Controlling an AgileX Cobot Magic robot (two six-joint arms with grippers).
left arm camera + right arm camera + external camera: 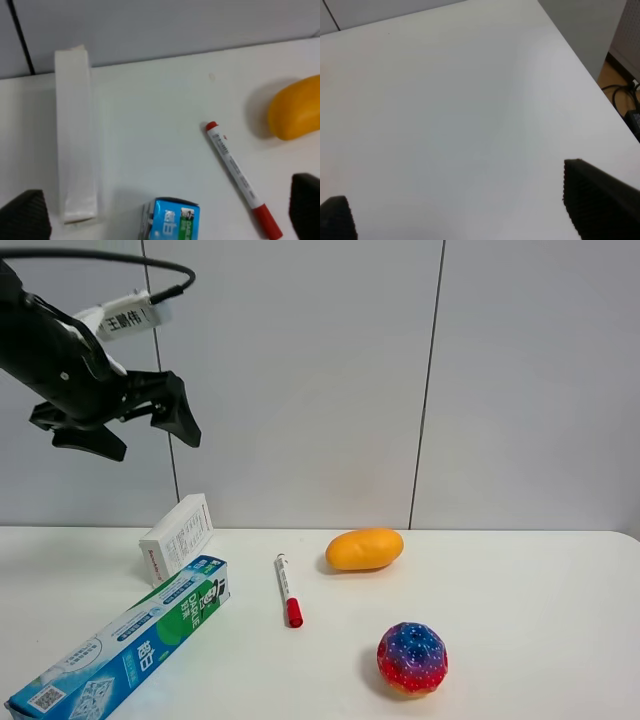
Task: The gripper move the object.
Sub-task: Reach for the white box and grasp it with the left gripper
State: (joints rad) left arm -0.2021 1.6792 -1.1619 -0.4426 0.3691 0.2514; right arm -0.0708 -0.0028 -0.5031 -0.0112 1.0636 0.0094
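White tabletop (520, 580) carries the short white rectangular cardboard box (178, 537), just beside the long blue-green toothpaste box (125, 645). High above it hangs the black left gripper (148, 438), angled downward, jaws spread, empty. The right gripper (460, 200) has its jaws spread too.

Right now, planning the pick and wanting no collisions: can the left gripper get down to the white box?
Probably yes. The left gripper hangs open above the white box, whose top is bare; the toothpaste box lies close in front.
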